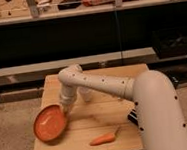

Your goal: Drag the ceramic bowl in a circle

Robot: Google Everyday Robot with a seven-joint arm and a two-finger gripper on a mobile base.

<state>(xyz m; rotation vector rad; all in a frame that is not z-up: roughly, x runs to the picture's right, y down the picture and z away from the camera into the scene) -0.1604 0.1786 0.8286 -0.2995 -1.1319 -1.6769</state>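
Note:
The ceramic bowl (50, 123), wide, shallow and orange-red, is held tilted at the left edge of the wooden table (92, 125), partly overhanging it. My white arm reaches in from the right and bends down to the bowl. The gripper (66, 108) is at the bowl's right rim, holding it.
A small whitish cup (86, 94) stands just behind the arm near the table's middle. An orange carrot (104, 138) lies near the front edge. A dark flat object (133, 117) shows at the right, partly hidden by my arm. Dark shelving runs behind the table.

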